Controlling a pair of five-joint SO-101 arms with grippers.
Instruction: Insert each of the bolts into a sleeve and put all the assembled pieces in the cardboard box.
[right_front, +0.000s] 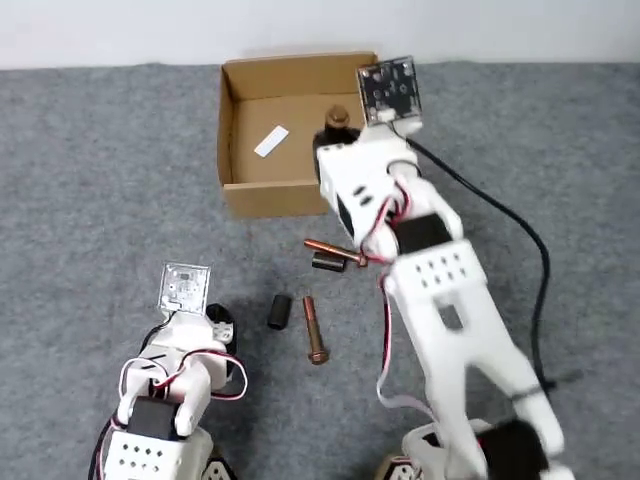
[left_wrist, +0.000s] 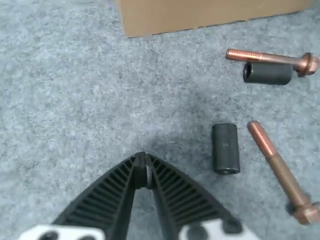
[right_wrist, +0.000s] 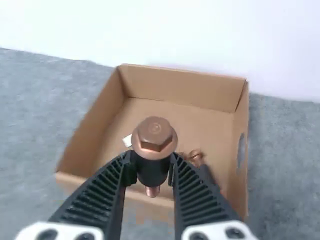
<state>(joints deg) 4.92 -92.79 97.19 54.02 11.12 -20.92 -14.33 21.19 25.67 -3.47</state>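
Right hand: the right hand (right_wrist: 150, 169) has its black ribbed fingers (right_wrist: 107, 185) closed partway onto a short black cylindrical metal sleeve (right_wrist: 151, 172), one on either side of it.
Held piece: a copper-coloured hex-head bolt (right_wrist: 154, 135) is through that sleeve. Its head sits on the sleeve's near end and its tip pokes out of the far end.
Where it is: the hand hangs over the open brown cardboard box (right_front: 228, 130), on the box's right-arm side.
Box contents: a small white slip (right_front: 271, 141) lies on the floor. A copper bit (right_wrist: 196, 157) shows there too, half hidden by a finger, so I can't tell what it is.
Left hand: the left hand (left_wrist: 142, 167) is pinched fully together, holding nothing, low over the grey carpeted tabletop (right_front: 100, 200) and well short of the box.
Loose pair by the box: a second copper bolt (left_wrist: 272, 59) lies flat with a second black sleeve (left_wrist: 267, 73) right alongside it, not threaded on.
Loose pair nearer the left hand: a third black sleeve (left_wrist: 225, 148) and a third copper bolt (left_wrist: 277, 167) lie side by side, a small gap between them.
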